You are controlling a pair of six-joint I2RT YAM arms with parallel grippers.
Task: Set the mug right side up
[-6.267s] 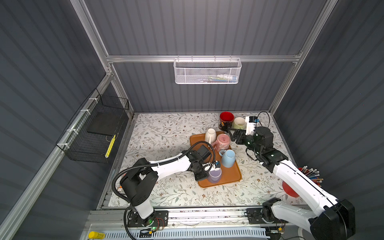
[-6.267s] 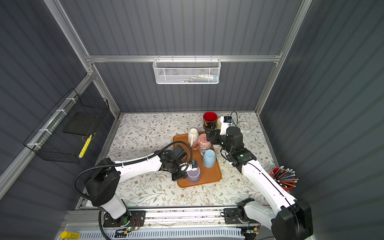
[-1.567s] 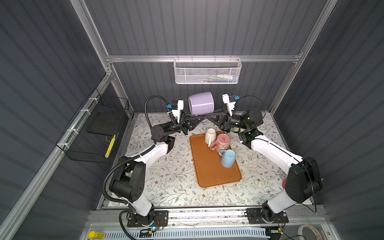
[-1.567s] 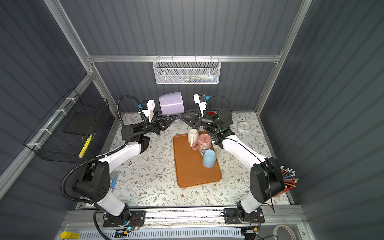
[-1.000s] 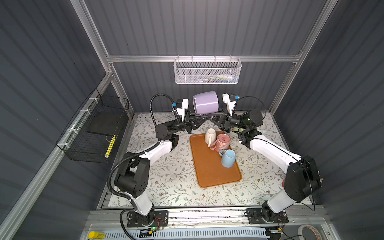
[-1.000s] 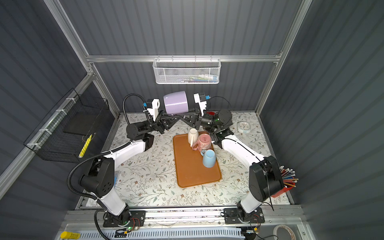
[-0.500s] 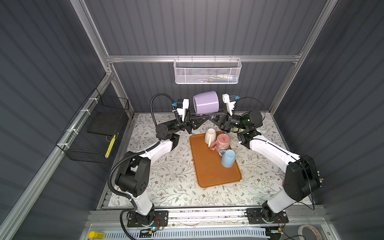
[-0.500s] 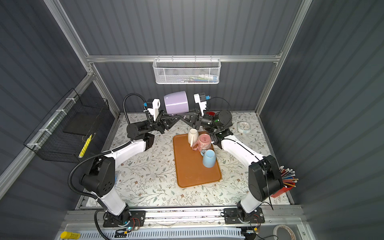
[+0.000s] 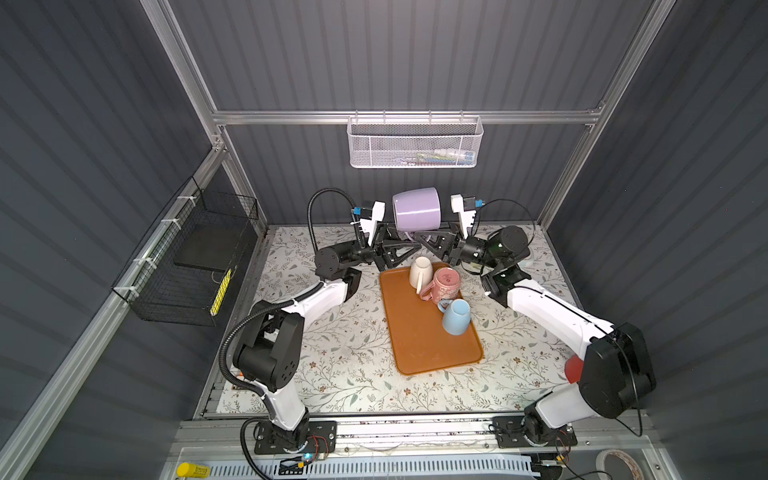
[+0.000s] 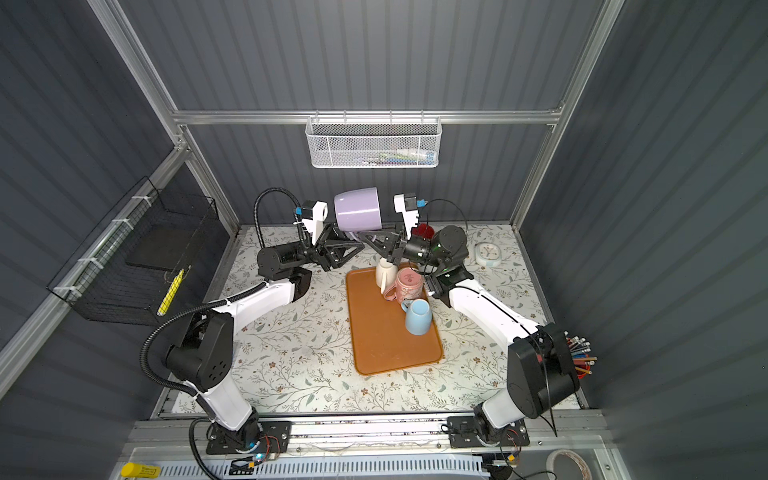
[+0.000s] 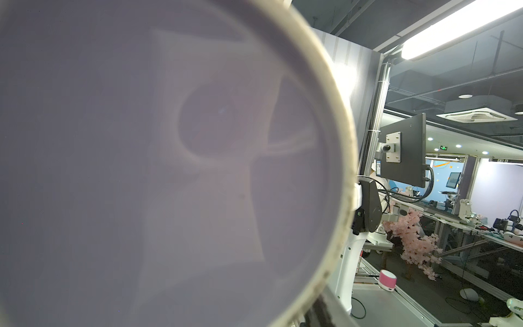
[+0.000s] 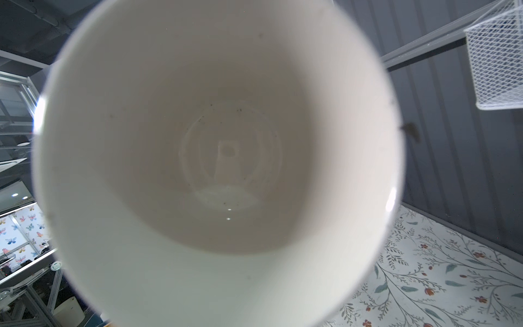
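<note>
The lilac mug point(image 9: 417, 208) hangs high in the air above the far end of the orange tray point(image 9: 419, 349), not touching the tray or the surface point(image 9: 345, 345). It lies on its side: the left wrist view is almost filled by its flat lilac bottom point(image 11: 169, 170), and the right wrist view looks straight into its white, empty inside point(image 12: 226, 158). In both top views the two arms reach toward each other over the far end of the tray and meet just under the mug. The right claw point(image 9: 424, 243) comes from the right of the tray, and its tips are drawn narrow on the handle below the body of the mug, so it carries the mug. The left claw point(image 9: 392, 249) comes from the left of the tray and ends beside the same handle; I cannot tell how wide it stands or whether it touches. On the far half of the tray are a cream mug point(image 9: 419, 272), a pink mug point(image 9: 444, 284) touching it, and a blue mug point(image 9: 456, 318) nearer the middle.
</note>
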